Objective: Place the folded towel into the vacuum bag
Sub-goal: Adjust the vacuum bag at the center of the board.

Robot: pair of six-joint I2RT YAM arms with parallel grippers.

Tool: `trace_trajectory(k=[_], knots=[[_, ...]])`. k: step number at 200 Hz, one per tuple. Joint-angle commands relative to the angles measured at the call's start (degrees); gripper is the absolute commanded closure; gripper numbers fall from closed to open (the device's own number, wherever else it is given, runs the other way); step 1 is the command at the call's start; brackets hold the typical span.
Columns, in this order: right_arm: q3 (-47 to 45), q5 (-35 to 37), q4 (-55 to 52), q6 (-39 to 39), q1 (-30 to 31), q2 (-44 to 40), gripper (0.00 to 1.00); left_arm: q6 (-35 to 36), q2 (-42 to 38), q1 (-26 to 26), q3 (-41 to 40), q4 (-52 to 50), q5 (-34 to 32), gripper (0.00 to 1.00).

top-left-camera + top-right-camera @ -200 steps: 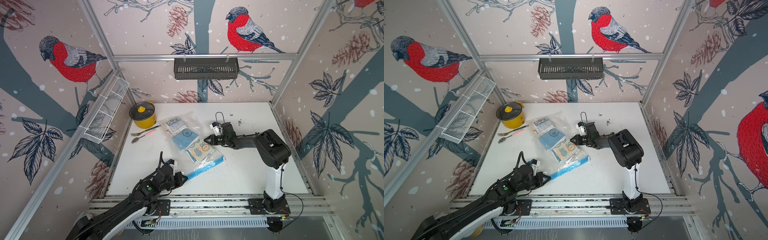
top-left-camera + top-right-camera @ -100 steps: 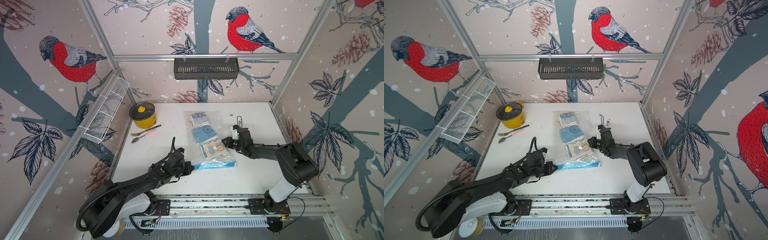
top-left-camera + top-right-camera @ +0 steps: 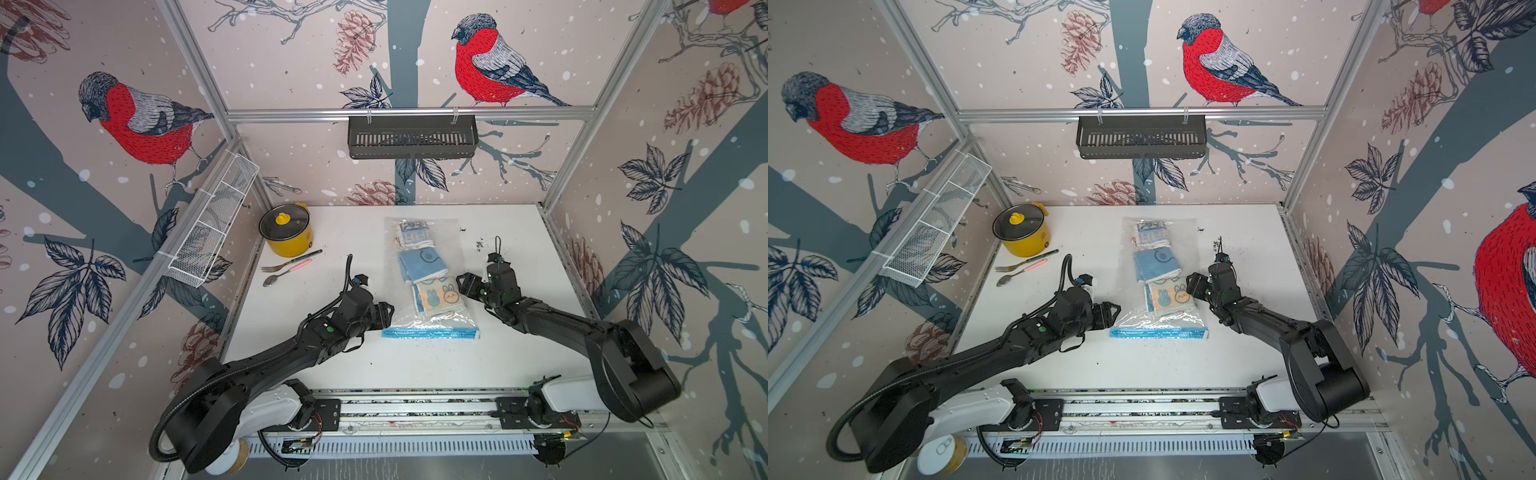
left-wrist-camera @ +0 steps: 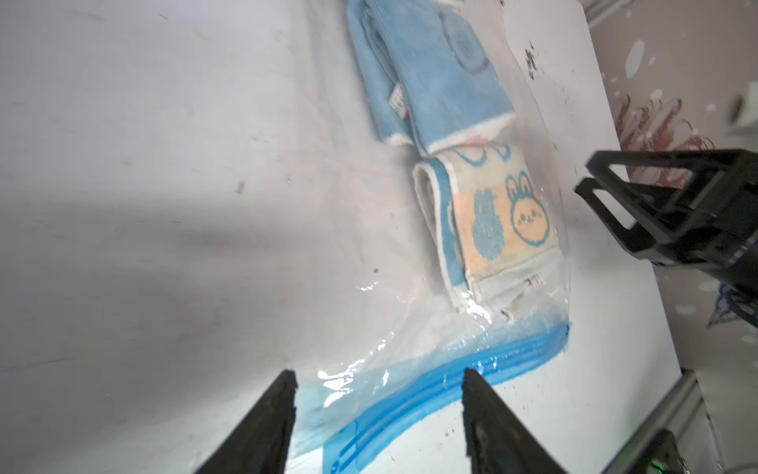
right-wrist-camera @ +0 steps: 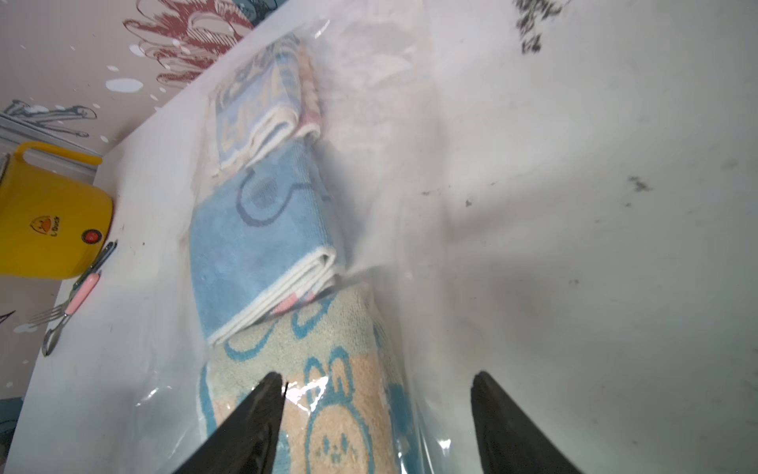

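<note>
Three towels: folded, all lying inside the vacuum bag (image 3: 453, 245) (image 3: 1185, 245), in a row along its length
bag position: flat on the white surface (image 3: 519, 353), in the middle, between the two arms
zip strip (image 3: 430, 333) (image 4: 471, 369): blue, along the bag's near end
bunny towel (image 3: 440, 296) (image 4: 504, 221) (image 5: 328, 410): peach and blue, in the bag, nearest the zip strip
blue towel (image 3: 422, 266) (image 5: 258, 238): middle of the row, its edge over the bunny towel
patterned towel (image 3: 413, 235) (image 5: 262, 106): at the bag's far end
left claw (image 3: 388, 316) (image 4: 377, 373): jaws spread wide, gripping nothing, just beside the left end of the zip strip
right claw (image 3: 465, 284) (image 5: 377, 375): jaws spread wide, gripping nothing, at the bag's right edge beside the bunny towel; contact with the plastic cannot be told
yellow pot (image 3: 286, 230): lidded, in the far left corner
fork (image 3: 286, 264) and spoon (image 3: 282, 276): side by side just in front of the pot, well apart from the bag
</note>
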Motion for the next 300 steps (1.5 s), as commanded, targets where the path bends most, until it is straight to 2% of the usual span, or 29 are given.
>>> trace_trajectory(k=[1, 20, 35, 51, 70, 112, 136, 176, 193, 214, 247, 263, 300], knots=[[0.9, 5.8, -3.2, -0.4, 0.0, -4.6, 0.23, -2.6, -5.6, 0.2, -0.7, -6.4, -13.5, 0.26], [1.4, 5.8, -3.6, -2.9, 0.1, -9.2, 0.20, -2.3, -13.0, 0.2, -2.6, -7.4, -21.3, 0.20], [2.5, 2.7, -3.4, -6.3, 0.6, -10.0, 0.21, -1.0, -18.9, 0.2, -3.7, -8.3, -27.2, 0.10], [4.9, 0.1, -5.1, -8.3, 1.7, -7.7, 0.24, 1.5, -24.0, 0.2, -4.1, -8.8, -32.4, 0.04], [8.2, -1.4, -7.3, -8.7, 3.2, -1.4, 0.30, 5.1, -27.4, 0.3, -4.1, -9.1, -36.9, 0.04], [9.8, 0.3, -6.1, -5.7, 4.2, 10.6, 0.49, 8.4, -29.9, 0.4, -3.0, -10.1, -39.4, 0.04], [8.8, 1.6, -3.5, -4.4, 4.0, 14.5, 0.48, 8.3, -31.1, 0.4, -3.0, -10.1, -39.3, 0.04], [9.2, 2.6, -3.2, -3.2, 3.4, 17.2, 0.37, 9.5, -31.7, 0.3, -3.2, -9.1, -40.4, 0.04], [9.7, 3.5, -4.4, -3.0, 2.9, 15.7, 0.33, 11.0, -31.3, 0.3, -3.1, -7.7, -40.4, 0.04], [10.0, 6.2, -5.3, -4.2, 2.6, 9.1, 0.29, 14.3, -30.0, 0.3, -2.3, -5.2, -40.4, 0.04], [9.1, 16.7, -2.8, -10.9, 2.6, -4.7, 0.20, 25.1, -26.9, 1.8, -1.8, 5.8, -43.5, 0.04], [8.2, 22.1, 0.1, -16.0, 2.6, -9.8, 0.17, 28.0, -24.4, 5.9, -1.9, 12.0, -41.8, 0.04], [4.2, 39.0, 5.7, -23.4, 2.3, -16.3, 0.14, 29.6, -15.9, 22.2, -2.7, 25.3, -30.5, 0.04]])
